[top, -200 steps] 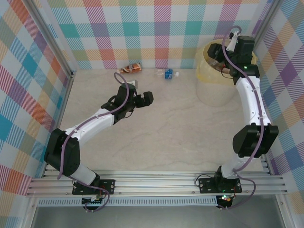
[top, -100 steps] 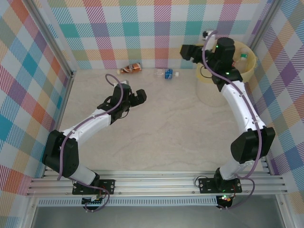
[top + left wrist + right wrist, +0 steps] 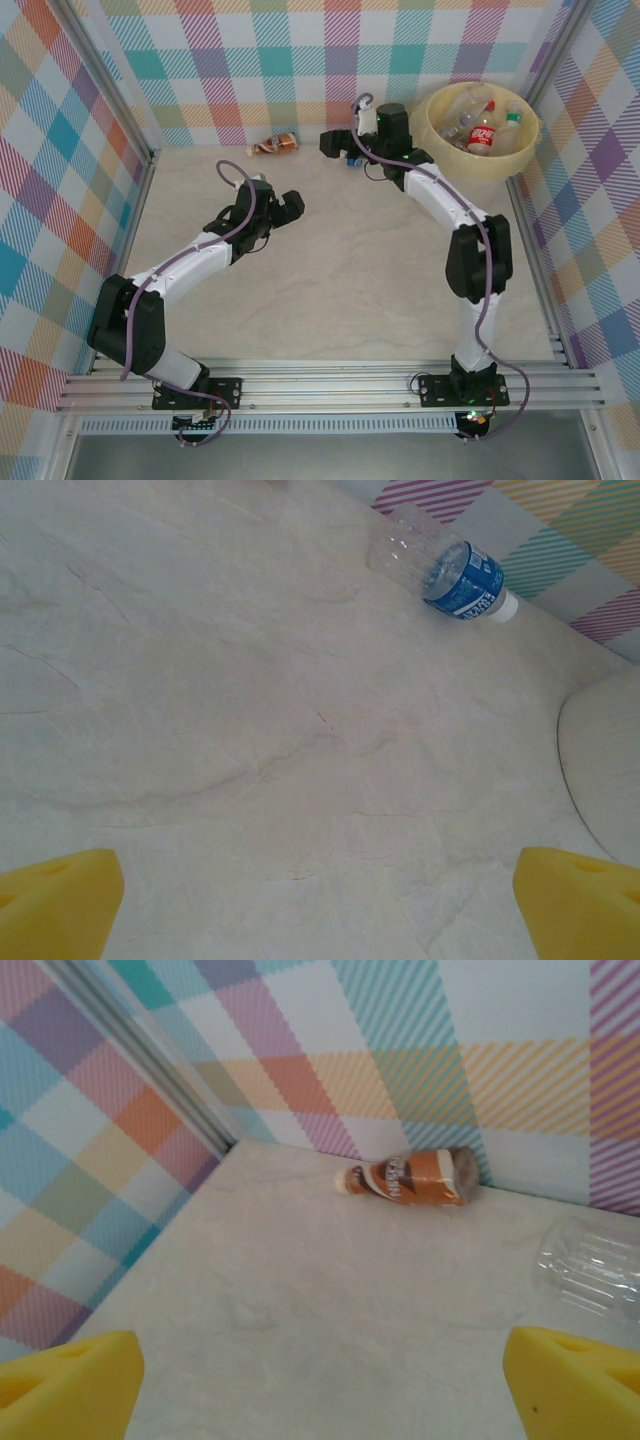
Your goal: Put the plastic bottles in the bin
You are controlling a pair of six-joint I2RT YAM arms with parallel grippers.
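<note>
While most of the plastic bottles (image 3: 482, 125) lie heaped inside the bin (image 3: 480, 168), two lie on the table (image 3: 350, 280) outside it. A blue-labelled bottle (image 3: 440, 565) lies on its side just beside the right gripper (image 3: 335, 145), off to that hand's right. A brown-labelled bottle (image 3: 410, 1178) lies ahead of the same hand, against the foot of the checked wall (image 3: 450, 1040). The right gripper's jaws are spread wide with nothing between them, and its yellow pads (image 3: 65, 1380) are clear of both bottles. The left gripper (image 3: 283, 205) is also wide open and empty. It hovers over bare table, with the blue-labelled bottle well ahead and to its right and the bin's wall further right.

The bottles are thin, clear, round-bodied plastic and look light. A finger that touches one first would likely roll it away across the smooth, pale, marble-patterned table. A hard squeeze could crumple one so it slips out of the grip. The brown-labelled bottle lies tight against the wall, which leaves little room for a finger behind it. The arms point towards different bottles but could crowd each other. The bin is a round, cream tub with a glossy liner over its rim.
</note>
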